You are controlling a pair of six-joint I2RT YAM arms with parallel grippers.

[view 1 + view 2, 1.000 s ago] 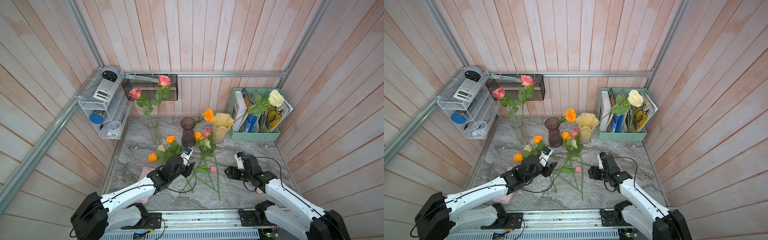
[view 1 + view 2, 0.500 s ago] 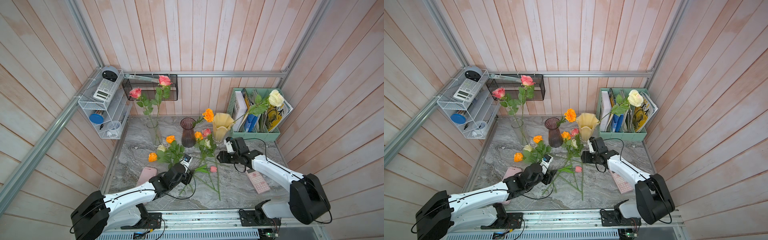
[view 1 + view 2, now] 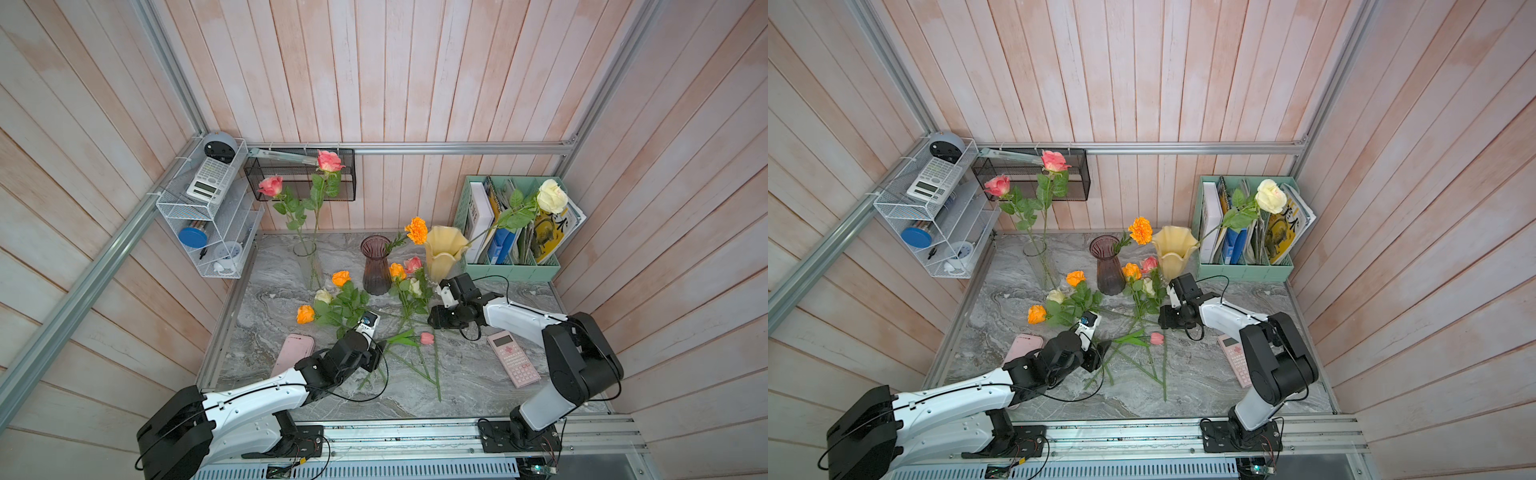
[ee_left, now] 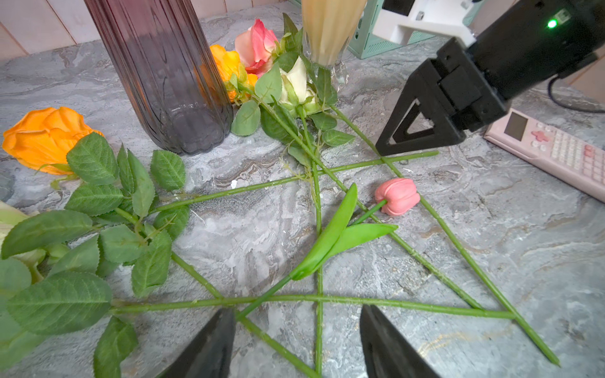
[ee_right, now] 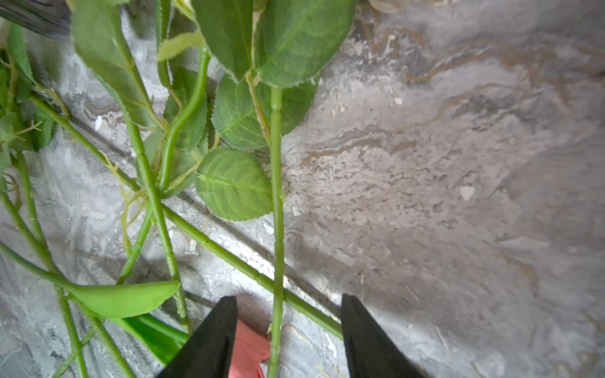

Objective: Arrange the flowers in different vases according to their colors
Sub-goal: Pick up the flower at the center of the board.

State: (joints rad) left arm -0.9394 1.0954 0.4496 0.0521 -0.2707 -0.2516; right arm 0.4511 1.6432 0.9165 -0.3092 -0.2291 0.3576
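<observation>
Two pink roses stand in the clear vase, an orange marigold in the purple vase, and a cream rose in the yellow vase. Several flowers lie crossed on the marble: orange roses, two cream roses, a pink rose and a pink tulip. My left gripper hangs open just above crossed stems. My right gripper is open, low over the table, with one green rose stem running between its fingers, untouched; the tulip shows beside one finger.
A pink calculator lies at the front right and a pink phone at the front left beside my left arm. A mint file holder stands at the back right. A black mesh basket and a white wire shelf hang on the walls.
My right arm swung from the front right to the pile of stems, uncovering the pink calculator, and its jaws narrowed a little. My left gripper drew back slightly toward the front.
</observation>
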